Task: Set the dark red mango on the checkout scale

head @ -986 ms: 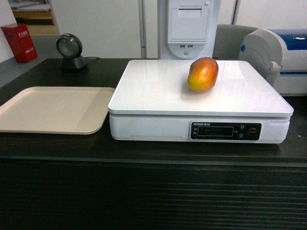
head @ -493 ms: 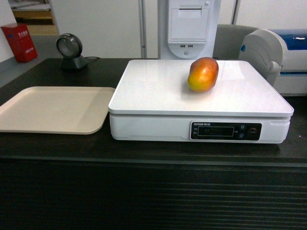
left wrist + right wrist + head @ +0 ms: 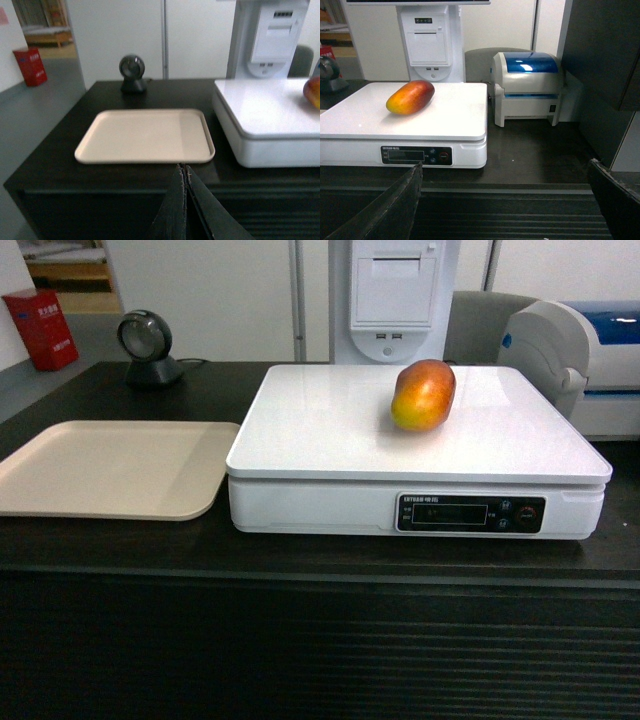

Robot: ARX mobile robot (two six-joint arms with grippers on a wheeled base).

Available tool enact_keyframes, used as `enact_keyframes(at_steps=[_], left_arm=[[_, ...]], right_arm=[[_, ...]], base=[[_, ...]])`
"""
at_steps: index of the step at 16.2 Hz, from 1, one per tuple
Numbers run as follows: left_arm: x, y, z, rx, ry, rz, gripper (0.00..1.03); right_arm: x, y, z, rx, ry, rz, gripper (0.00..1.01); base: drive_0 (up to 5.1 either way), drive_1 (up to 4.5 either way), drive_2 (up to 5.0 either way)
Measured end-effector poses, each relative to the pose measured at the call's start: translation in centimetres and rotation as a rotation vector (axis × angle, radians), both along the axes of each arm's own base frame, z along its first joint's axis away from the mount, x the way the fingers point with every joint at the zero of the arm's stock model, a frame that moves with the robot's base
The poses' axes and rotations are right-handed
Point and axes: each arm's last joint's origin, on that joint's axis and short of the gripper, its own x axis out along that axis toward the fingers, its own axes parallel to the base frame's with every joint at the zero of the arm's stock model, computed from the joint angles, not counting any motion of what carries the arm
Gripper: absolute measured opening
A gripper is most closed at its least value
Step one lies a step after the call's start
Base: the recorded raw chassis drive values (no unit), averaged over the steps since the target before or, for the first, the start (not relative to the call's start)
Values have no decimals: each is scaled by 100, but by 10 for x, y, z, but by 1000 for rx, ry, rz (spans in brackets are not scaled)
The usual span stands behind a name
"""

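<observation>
- On the white platform of the scale, the dark red mango is seen lying on its side, toward the back right, atop the checkout.
- From the head and the right wrist a blue-lidded printer is shown beside the scale; the right gripper is spread wide, nothing held.
- From the left wrist, the left gripper is pressed closed, empty.
- Nothing is carried by the beige tray, just left of the scale.
</observation>
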Motion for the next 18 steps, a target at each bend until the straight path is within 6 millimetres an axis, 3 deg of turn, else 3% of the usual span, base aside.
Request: enact_keyframes(at_steps=[3, 11, 18], left_arm=[[-8, 0, -2, -2, -6, -2, 5], [-8, 0, -2, -2, -6, -2, 98], [-8, 0, -2, -2, -6, -2, 98]], right_arm=[[0, 0, 0, 0, 0, 0, 98], [0, 0, 0, 0, 0, 0, 98], [0, 0, 0, 0, 0, 0, 98]], base=[[0, 0, 0], [0, 0, 0], [0, 0, 0]])
